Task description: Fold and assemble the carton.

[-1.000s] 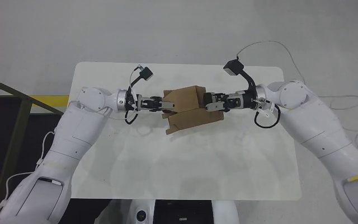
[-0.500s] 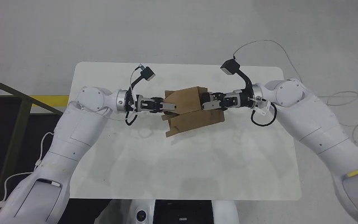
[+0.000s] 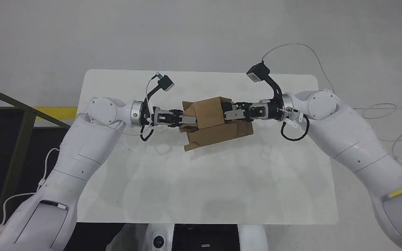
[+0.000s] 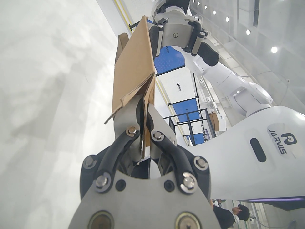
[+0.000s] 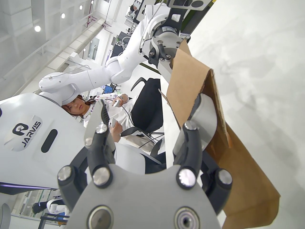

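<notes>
the half-folded brown carton (image 3: pixel 209 113) is over the back middle of the white counter (image 3: pixel 188 188), between both arms. the left end effector (image 4: pixel 143 107) pinches 1 flap tight. the right end effector (image 5: pixel 152 106) is spread wide, 1 finger against a carton panel.

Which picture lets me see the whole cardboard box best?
The top view: nearly the whole carton shows, between the left gripper and right gripper, over the table. The left wrist view shows its pinched edge and a side panel at a slant. The right wrist view shows only part of its side, close up.
</notes>
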